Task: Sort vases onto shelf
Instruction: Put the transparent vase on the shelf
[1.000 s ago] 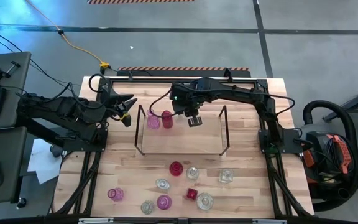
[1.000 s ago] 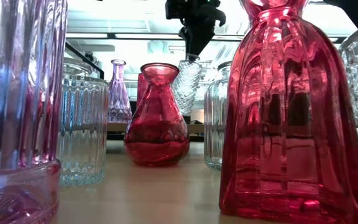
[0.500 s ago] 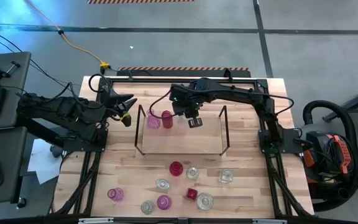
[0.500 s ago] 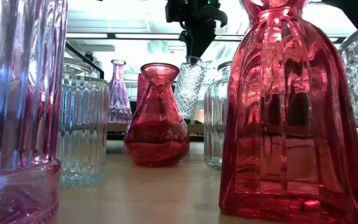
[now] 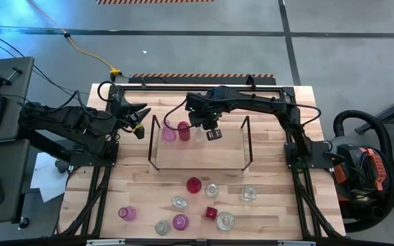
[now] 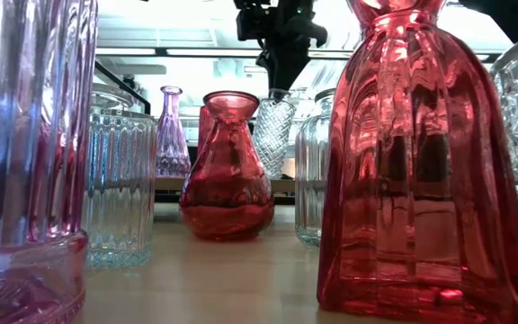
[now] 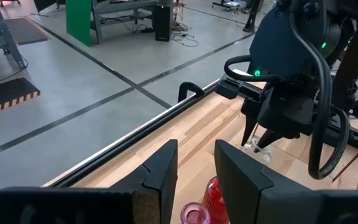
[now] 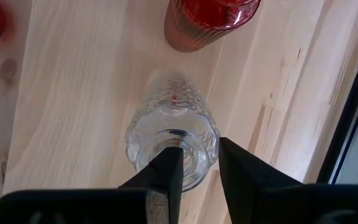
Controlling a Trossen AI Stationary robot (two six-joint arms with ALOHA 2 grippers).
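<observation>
Vases: a pink one (image 5: 167, 132) and a red one (image 5: 183, 129) stand on the shelf (image 5: 200, 156)'s left end, beside them a clear vase (image 8: 173, 138) clamped at its rim by the right gripper (image 5: 211, 132)'s fingers. The left gripper (image 5: 141, 121) waits off the shelf's left end, fingers slightly apart.

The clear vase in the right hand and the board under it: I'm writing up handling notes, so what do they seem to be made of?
The clear vase looks like colourless glass with a pressed diamond texture: the board's grain shows through it and its ridges glint. The right hand grips its rim. The shelf board looks like pale unpainted wood, matte, with visible grain lines and a knot.
</observation>
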